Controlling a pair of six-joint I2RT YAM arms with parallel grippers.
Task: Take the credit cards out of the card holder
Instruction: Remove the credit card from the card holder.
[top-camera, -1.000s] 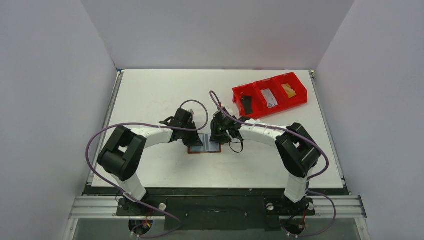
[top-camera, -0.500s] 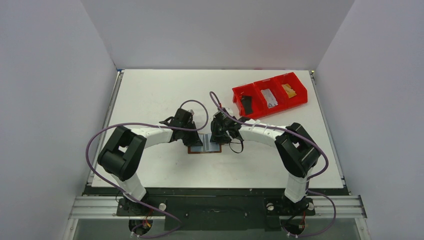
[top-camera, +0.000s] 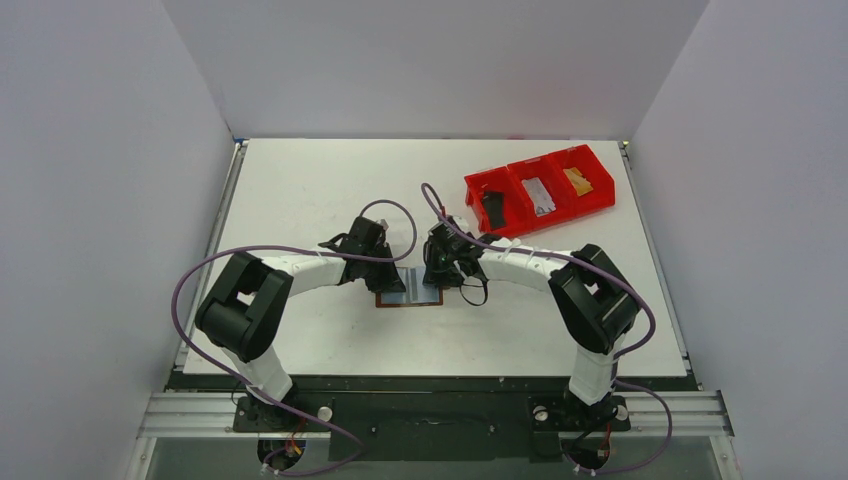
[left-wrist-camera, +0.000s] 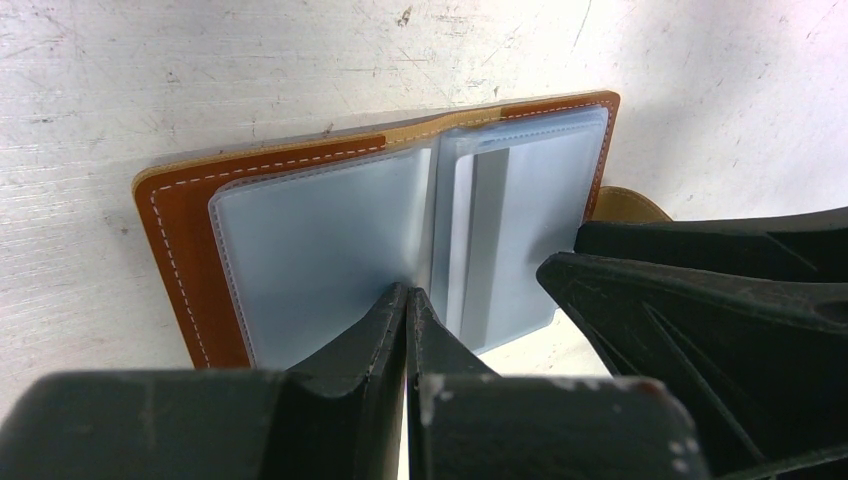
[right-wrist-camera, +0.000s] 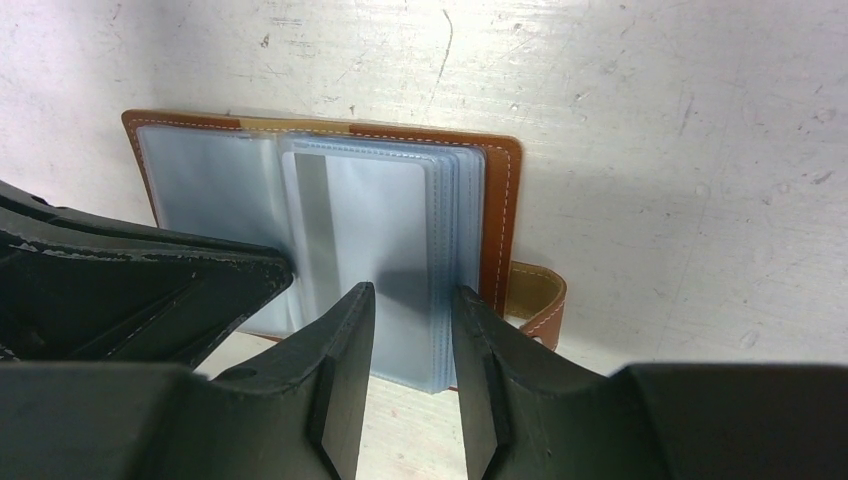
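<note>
Card holder: smooth tan leather, pale stitching. Its pockets, just ahead of the matt black plastic fingers, are frosted, slightly glossy plastic — the white surface beneath looks scuffed.

Your right gripper hangs over the near edge of the open card holder with its fingers a little apart. The stack of pale blue sleeves shows in the gap. The brown tab sticks out just beside the right-hand finger (curled up off the scuffed white table), and the left gripper covers the left page's lower part.
</note>
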